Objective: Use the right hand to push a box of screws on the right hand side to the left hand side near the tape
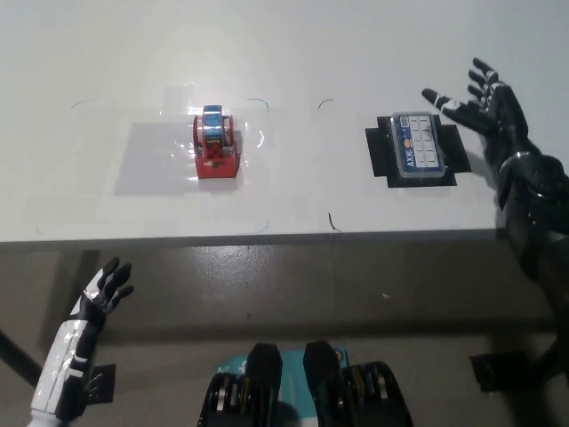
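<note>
My right hand hovered over the right part of the tabletop, fingers spread and holding nothing. It was just beside the box of screws, on the box's right and slightly toward the far edge. The nearest fingertip was not touching the box; a clear gap remained.

The box of screws lay flat on a black mat at the right of the tabletop. Its long axis ran roughly from the near edge toward the far edge, so its long right side faced my palm. The tape, in a red dispenser, stood well apart to the left, on a faint rectangular patch, at roughly the same depth on the tabletop as the box.

The governing relation was this: the box lay to the left of my right hand, and the tape lay further left along nearly the same line. In my judgement, a push against the long right side would have driven the box broadside toward the tape; contact off the centre of that side risked turning it.

My left hand rested below the near tabletop edge at lower left, fingers apart, empty, far from both objects.
</note>
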Robot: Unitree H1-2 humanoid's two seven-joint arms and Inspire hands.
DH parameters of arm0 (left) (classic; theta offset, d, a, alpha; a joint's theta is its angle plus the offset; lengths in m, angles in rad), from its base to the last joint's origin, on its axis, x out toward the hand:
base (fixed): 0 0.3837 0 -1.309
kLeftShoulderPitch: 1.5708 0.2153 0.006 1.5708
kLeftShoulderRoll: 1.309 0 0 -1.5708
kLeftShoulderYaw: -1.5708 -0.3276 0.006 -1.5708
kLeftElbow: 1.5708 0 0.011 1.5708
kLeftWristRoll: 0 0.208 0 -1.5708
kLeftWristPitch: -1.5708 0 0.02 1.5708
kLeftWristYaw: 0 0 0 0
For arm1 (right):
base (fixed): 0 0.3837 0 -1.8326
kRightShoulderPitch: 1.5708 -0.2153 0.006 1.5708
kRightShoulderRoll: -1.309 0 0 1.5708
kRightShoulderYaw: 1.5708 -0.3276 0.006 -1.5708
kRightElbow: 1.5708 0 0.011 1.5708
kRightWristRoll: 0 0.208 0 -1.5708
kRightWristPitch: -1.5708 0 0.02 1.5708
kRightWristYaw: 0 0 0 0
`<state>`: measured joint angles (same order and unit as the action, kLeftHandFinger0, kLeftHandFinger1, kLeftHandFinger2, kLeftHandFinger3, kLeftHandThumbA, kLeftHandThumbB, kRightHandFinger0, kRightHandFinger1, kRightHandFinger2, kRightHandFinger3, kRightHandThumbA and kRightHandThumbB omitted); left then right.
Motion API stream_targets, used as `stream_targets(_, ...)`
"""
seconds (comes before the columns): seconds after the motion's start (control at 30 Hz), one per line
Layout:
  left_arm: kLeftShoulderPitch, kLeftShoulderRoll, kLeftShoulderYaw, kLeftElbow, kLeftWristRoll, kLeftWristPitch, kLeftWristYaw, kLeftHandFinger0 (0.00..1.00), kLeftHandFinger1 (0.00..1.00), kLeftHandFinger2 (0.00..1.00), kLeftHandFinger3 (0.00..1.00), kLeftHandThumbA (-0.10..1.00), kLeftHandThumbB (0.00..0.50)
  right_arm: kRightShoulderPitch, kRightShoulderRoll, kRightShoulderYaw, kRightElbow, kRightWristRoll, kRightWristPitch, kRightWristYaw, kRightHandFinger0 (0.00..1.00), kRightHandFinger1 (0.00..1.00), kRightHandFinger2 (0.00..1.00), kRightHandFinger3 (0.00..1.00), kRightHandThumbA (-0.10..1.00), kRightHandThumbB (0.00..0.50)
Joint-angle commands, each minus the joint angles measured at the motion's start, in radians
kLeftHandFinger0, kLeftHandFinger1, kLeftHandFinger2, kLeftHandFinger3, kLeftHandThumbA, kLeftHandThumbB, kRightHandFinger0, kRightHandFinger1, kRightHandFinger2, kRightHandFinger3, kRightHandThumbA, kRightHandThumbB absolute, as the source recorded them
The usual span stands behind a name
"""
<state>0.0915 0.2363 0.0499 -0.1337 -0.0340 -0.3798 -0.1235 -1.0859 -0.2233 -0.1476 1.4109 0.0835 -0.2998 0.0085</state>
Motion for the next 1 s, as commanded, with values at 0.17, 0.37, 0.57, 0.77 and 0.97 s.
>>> stream_targets(0.17,0.001,0.013,0.003,-0.031,-0.021,-0.018,-0.014,1.00,1.00,1.00,1.00,0.99,0.132,0.003,0.018,-0.030,0.008,0.041,-0.001,-0.005,1.00,1.00,1.00,1.00,1.00,0.261)
stream_targets(0.37,-0.007,0.014,0.005,-0.036,-0.020,-0.011,-0.012,1.00,1.00,1.00,1.00,0.99,0.132,0.022,0.032,-0.032,0.015,0.038,0.001,-0.010,1.00,1.00,1.00,1.00,1.00,0.293)
stream_targets(0.57,-0.014,0.015,0.007,-0.036,-0.020,-0.008,-0.011,1.00,1.00,1.00,1.00,1.00,0.129,0.026,0.056,-0.030,0.016,0.042,0.015,-0.011,1.00,1.00,1.00,1.00,1.00,0.318)
stream_targets(0.77,-0.020,0.016,0.007,-0.043,-0.017,-0.006,-0.013,1.00,1.00,1.00,1.00,1.00,0.119,0.023,0.082,-0.027,0.014,0.044,0.022,0.008,1.00,1.00,1.00,1.00,1.00,0.341)
stream_targets(0.97,-0.027,0.019,0.011,-0.034,-0.009,-0.012,-0.010,1.00,1.00,1.00,1.00,1.00,0.122,0.009,0.130,-0.067,0.010,0.088,0.025,0.039,1.00,1.00,1.00,1.00,1.00,0.307)
